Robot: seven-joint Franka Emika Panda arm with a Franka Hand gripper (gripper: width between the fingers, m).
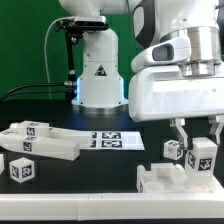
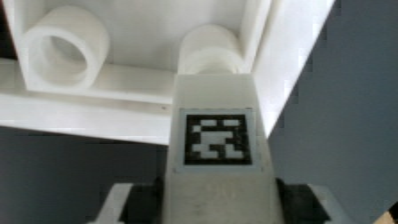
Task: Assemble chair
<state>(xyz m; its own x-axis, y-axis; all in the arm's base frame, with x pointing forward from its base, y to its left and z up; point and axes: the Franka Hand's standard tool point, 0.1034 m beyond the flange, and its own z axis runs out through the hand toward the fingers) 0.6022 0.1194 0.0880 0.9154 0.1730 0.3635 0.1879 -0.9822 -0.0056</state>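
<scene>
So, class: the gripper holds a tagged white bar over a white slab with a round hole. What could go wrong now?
The bar in the gripper could go in skewed and jam: the wrist view shows its far end close beside a wall of the slab. Pressing down might also shift the slab, which is braced on only two sides.

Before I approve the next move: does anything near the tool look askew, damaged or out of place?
Nothing stands out. The tool holds the tagged white bar above the right end of the base part; the loose parts lie flat beside the marker board. No damage shows.
</scene>
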